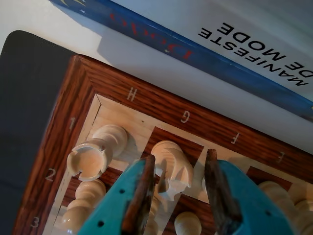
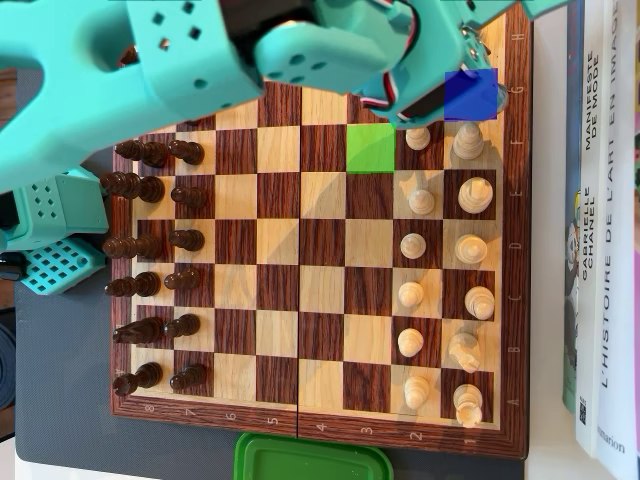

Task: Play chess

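Note:
The wooden chessboard [image 2: 320, 250] holds white pieces at the right and dark pieces [image 2: 150, 240] at the left in the overhead view. A blue patch [image 2: 470, 94] marks g1 and a green patch [image 2: 371, 147] marks f3. In the wrist view my gripper [image 1: 179, 156] is open, its brown-padded teal fingers [image 1: 139, 196] straddling the white knight [image 1: 172, 164] on g1. The left pad is close to the knight; a gap shows on the right. The white rook [image 1: 90, 159] stands on h1. In the overhead view my gripper hides the knight.
White pawns [image 1: 187, 224] stand one row in front of the knight. Books [image 2: 600, 230] lie along the board's right edge in the overhead view, one with a blue spine [image 1: 195, 49]. A green lid [image 2: 310, 462] sits at the bottom edge. A dark mat [image 1: 24, 122] underlies the board.

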